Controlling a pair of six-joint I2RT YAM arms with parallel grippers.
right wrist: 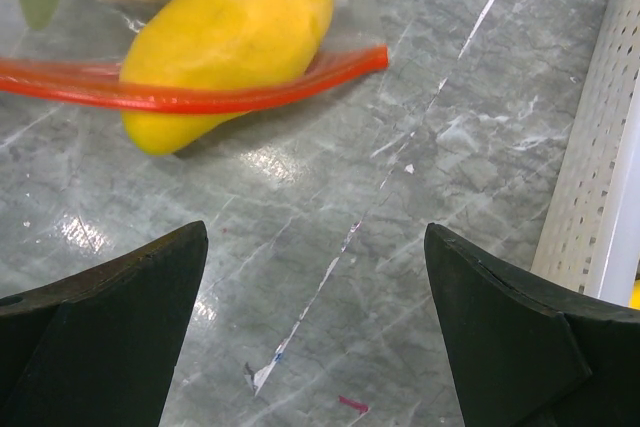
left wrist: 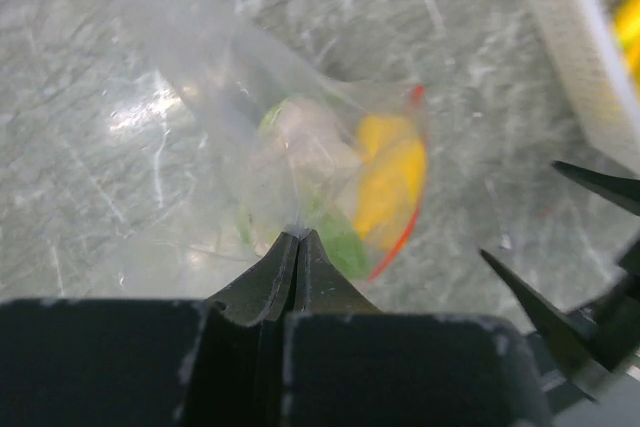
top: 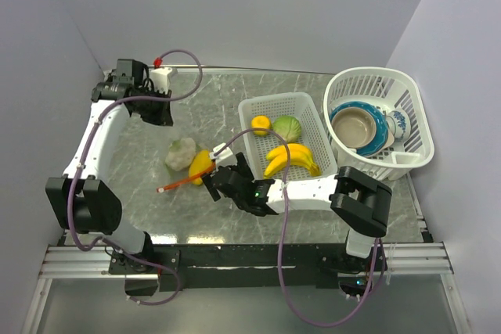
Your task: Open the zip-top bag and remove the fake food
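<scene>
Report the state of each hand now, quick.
Left hand: closed, pinching the zip-top bag.
Right hand: open, holding nothing.

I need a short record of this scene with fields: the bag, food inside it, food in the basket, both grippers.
bag: zip-top bag, clear, orange-red zip strip
inside bag: cauliflower; yellow oval fruit at the mouth
white basket: orange, green leafy ball, banana bunch
left gripper: shut on the bag
right gripper: open, short of the zip strip, holding nothing
</scene>
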